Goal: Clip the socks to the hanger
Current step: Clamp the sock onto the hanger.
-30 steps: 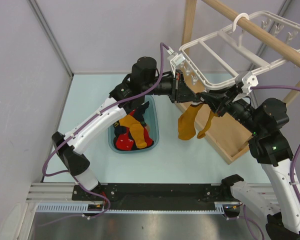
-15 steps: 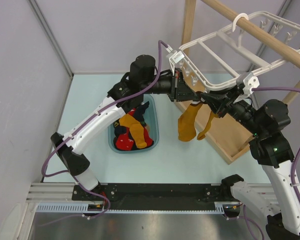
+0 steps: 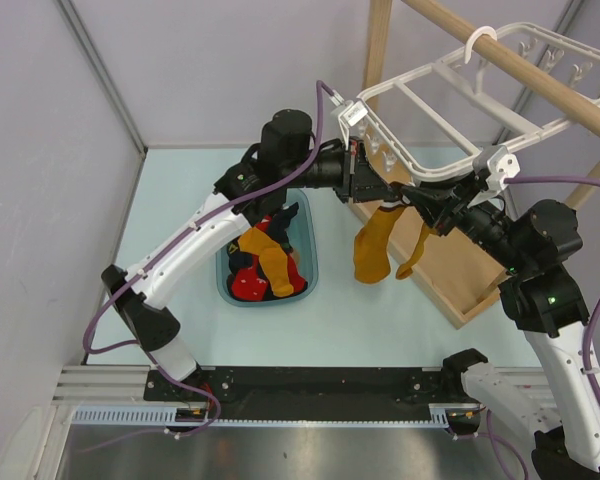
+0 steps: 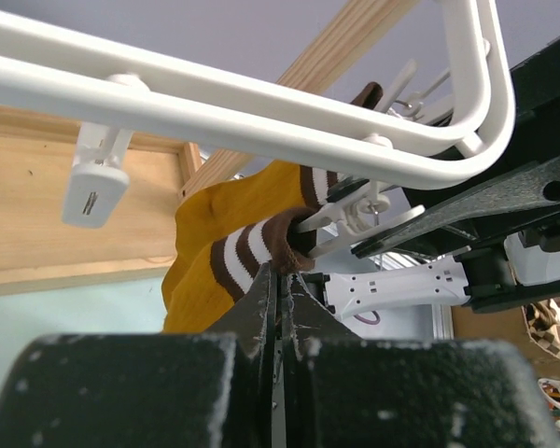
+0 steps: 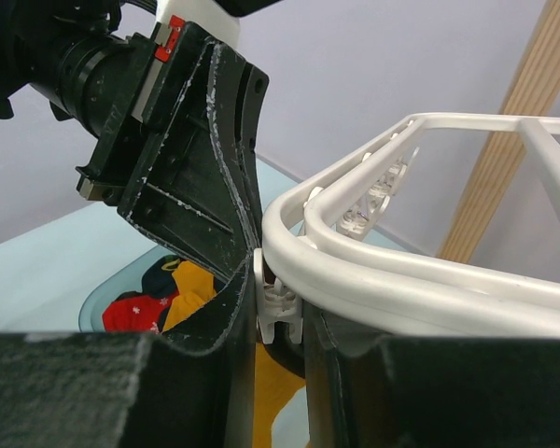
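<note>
Left gripper (image 4: 280, 280) — pinched shut on the sock (image 4: 215, 252) — should seat the cuff deep in the clip (image 5: 280, 289) the right gripper (image 5: 278, 322) squeezes open.

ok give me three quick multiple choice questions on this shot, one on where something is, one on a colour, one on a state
1. Where is the bin of loose socks?
A. standing on the table under the left arm
B. tipped on its side at the near edge
C. lifted into the air

2. What colour is the cuff of the mustard sock at the left gripper?
A. plain red
B. dark brown with white stripes
C. navy

3. How is the left gripper?
A. wide open
B. out of sight
C. shut on the cuff

Answers:
1 A, the top view shows it upright on the table beneath that arm.
2 B, the left wrist view shows the stripes close up.
3 C, its fingers meet with the cuff pinched at their tips.
</note>
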Controlling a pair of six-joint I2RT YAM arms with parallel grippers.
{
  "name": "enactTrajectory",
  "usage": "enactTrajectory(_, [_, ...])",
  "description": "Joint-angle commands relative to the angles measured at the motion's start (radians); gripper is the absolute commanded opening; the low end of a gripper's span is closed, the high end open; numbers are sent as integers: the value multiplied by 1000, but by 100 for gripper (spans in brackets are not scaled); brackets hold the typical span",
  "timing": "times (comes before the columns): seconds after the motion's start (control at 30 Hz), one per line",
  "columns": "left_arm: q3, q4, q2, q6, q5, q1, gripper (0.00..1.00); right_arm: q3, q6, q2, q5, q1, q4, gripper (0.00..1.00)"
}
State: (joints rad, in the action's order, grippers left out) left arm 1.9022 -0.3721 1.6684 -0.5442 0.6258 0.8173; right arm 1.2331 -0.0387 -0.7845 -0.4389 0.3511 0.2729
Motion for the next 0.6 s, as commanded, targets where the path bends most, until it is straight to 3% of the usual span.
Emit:
enactTrajectory(0.0, [44,-10,4,-19,-21,-4,1,28,-1,14,-116,20,35,0])
enactTrajectory(0.57, [67,-18,10,-68,-32,-6,0,26,-9,5,-119,23,35,0])
